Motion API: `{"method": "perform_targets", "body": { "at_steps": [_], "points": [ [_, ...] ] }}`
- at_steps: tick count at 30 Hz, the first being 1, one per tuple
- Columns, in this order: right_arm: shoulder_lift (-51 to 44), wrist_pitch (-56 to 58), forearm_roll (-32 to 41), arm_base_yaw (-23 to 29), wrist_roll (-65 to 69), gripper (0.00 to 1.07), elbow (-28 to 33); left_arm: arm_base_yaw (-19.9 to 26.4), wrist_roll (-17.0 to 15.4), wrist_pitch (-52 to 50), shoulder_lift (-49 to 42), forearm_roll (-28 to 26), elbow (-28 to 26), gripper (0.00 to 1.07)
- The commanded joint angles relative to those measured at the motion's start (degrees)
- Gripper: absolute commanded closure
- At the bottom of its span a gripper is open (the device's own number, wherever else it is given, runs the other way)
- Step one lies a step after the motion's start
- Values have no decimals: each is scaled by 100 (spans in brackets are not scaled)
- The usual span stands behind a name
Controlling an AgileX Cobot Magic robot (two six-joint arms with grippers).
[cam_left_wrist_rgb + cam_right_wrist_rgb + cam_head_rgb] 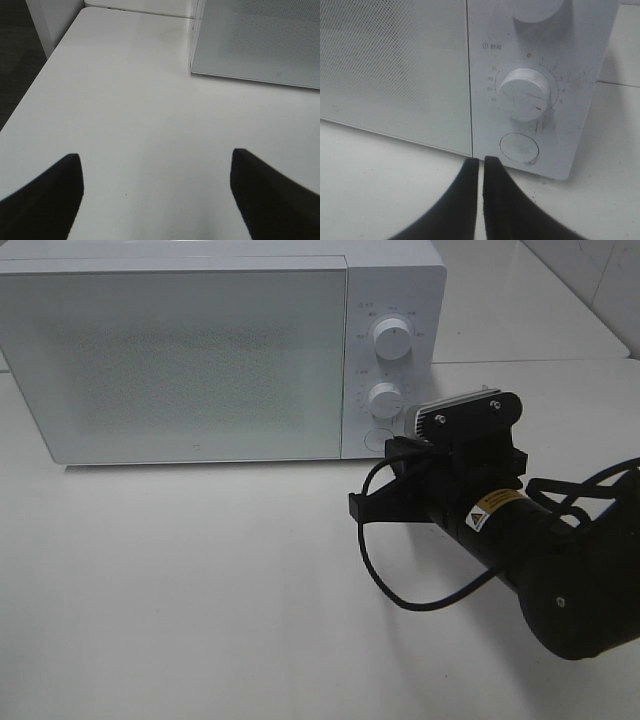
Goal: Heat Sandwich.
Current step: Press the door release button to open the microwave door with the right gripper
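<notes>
ok, high view first: the microwave [180, 360] sits at the back of the worktop [200, 620], its door [175, 365] shut and the frosted front facing me. i can't see through that front. sandwich: i can't tell where it is from any of my three views, so i can't call its long axis or which way it points.

right hand [355, 507] is low over the worktop, in front of the microwave's control side, reaching toward its lower front edge. on the right wrist view the two black fingers [465, 200] are all but together, just a thin slit between them and nothing in it, so clenched and gripping nothing. the tips line up with the seam where the door meets the panel, just beside the round button [519, 148], which sits under the lower knob [524, 95]. the upper knob [392, 337] is above that. the high view shows no bare worktop between the tips and the microwave, so right up close. a black cable [400, 595] loops from the arm down onto the worktop.

left hand [157, 200]: released, fingers spread wide with only white worktop between them. a front corner of the microwave shows beyond it, well apart.
</notes>
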Motion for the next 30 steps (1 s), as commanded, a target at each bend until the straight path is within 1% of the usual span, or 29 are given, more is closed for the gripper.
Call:
{"method": "perform_targets", "body": {
  "at_steps": [1, 3, 5, 6, 8, 9, 10, 11, 12, 14, 15, 16, 17, 18, 19, 20, 21, 23, 24, 25, 26, 27, 30],
  "points": [
    [-149, -905, -46, 0, -52, 100, 115, 6, 0, -34, -132, -40, 11, 30],
    [-435, -527, -11, 0, -69, 101, 367, 6, 0, -34, -132, -40, 11, 30],
    [-699, -132, 103, -17, -92, 102, 476, 6, 0, -34, -132, -40, 11, 30],
    [-699, -132, 103, -17, -92, 102, 476, 6, 0, -34, -132, -40, 11, 30],
    [-1238, 882, 464, -17, -315, 103, 510, 6, 0, -34, -132, -40, 11, 30],
    [-1409, 1186, 607, -17, -544, 103, 498, 6, 0, -34, -132, -40, 11, 30],
    [-1409, 1186, 607, -17, -544, 103, 498, 6, 0, -34, -132, -40, 11, 30],
    [-1633, 1524, 791, -17, -854, 103, 493, 6, 0, -34, -132, -40, 11, 30],
    [-2080, 2137, 1209, -17, -1524, 103, 493, 6, 0, -34, -132, -40, 11, 30],
    [-2510, 2699, 1770, -17, -2229, 103, 493, 6, 0, -34, -132, -40, 11, 30],
    [-2510, 2699, 1770, -17, -2229, 103, 493, 6, 0, -34, -132, -40, 11, 30],
    [-2670, 2991, 2040, -34, -2601, 103, 493, 6, 0, -34, -132, -40, 11, 30],
    [-2979, 3575, 2590, -155, -3237, 103, 493, 6, 0, -34, -132, -40, 11, 30],
    [-3123, 3913, 2893, -252, -3570, 103, 493, 6, 0, -34, -132, -40, 11, 30],
    [-3243, 4240, 3140, -378, -3896, 103, 493, 6, 0, -34, -132, -40, 11, 30],
    [-3243, 4240, 3140, -378, -3896, 103, 493, 6, 0, -34, -132, -40, 11, 30],
    [-3443, 4922, 3667, -636, -4463, 103, 493, 6, 0, -34, -132, -40, 11, 30],
    [-3587, 5506, 4045, -842, -4876, 103, 493, 6, 0, -34, -132, -40, 11, 30],
    [-3638, 5758, 4137, -928, -5008, 103, 493, 6, 0, -34, -132, -40, 11, 30],
    [-3638, 5758, 4137, -928, -5008, 103, 493, 6, 0, -34, -132, -40, 11, 30],
    [-3741, 6297, 4160, -1100, -5202, 102, 493, 6, 0, -34, -132, -40, 11, 30],
    [-3770, 6503, 4142, -1169, -5243, 102, 493, 6, 0, -34, -132, -40, 11, 30],
    [-3787, 6910, 4102, -1306, -5231, 102, 493, 6, 0, -34, -132, -40, 11, 30]
  ]
}}
